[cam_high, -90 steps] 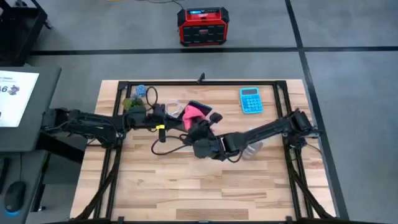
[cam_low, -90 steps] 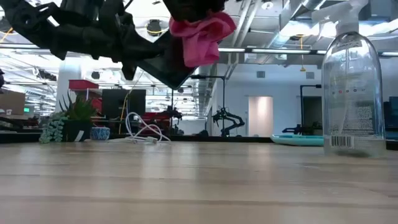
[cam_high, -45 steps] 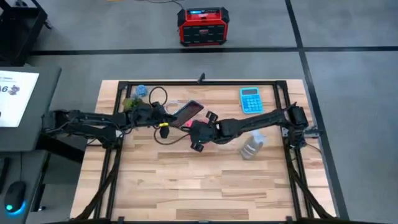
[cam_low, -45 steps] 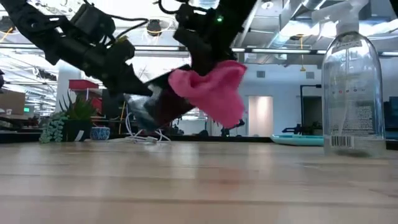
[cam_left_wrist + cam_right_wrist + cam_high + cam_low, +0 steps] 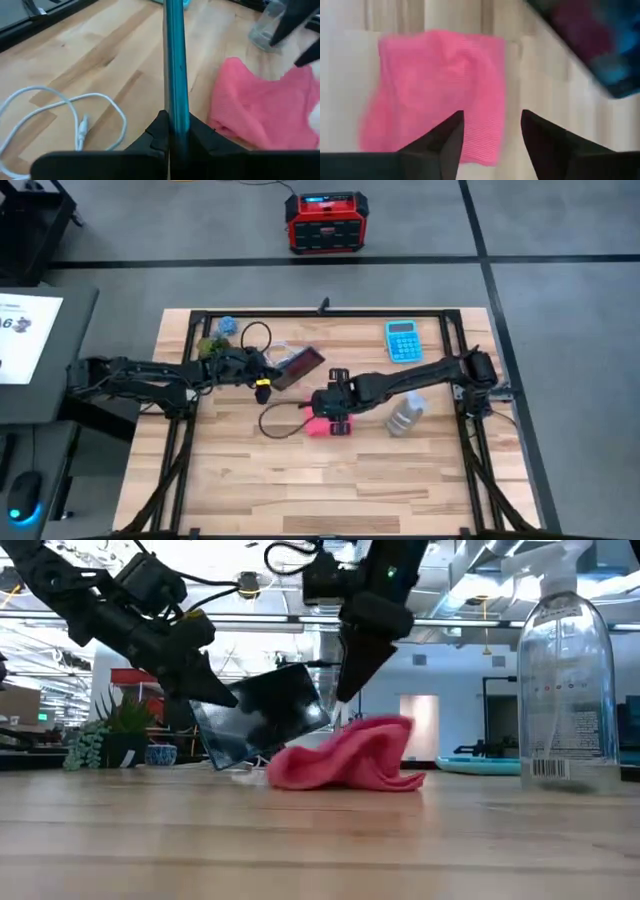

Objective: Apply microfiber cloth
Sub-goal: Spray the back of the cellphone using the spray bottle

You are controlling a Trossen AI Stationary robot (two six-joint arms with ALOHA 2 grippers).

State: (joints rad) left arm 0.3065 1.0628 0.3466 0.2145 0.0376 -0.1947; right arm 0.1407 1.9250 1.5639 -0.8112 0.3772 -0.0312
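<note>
The microfiber cloth (image 5: 322, 426) is lying crumpled on the wooden table (image 5: 300, 480), and it is serving here as the landmark for all positions. In the low view the cloth (image 5: 345, 758) is resting in folds on the tabletop, touched by no finger.

The right gripper (image 5: 336, 406) is hovering directly above the cloth, pointing down at it. Its two fingers are standing apart with nothing between them; in the right wrist view the dark fingertips (image 5: 447, 145) are framing the cloth (image 5: 435, 90) from above without contacting it.

The left gripper (image 5: 258, 370) is positioned to the left of the cloth and toward the far edge of the table. Its fingers are clamping a dark phone (image 5: 298, 364), which is being held tilted above the table, just beyond the cloth. In the left wrist view the phone (image 5: 174, 65) is showing edge-on between the fingers, with the cloth (image 5: 260, 107) lying beside it.

A white cable (image 5: 60, 115) is lying on the table on the left-arm side of the cloth. A clear spray bottle (image 5: 404, 416) is standing to the right of the cloth, near it. A blue calculator (image 5: 402, 340) is lying well beyond the cloth, toward the far right of the table.
</note>
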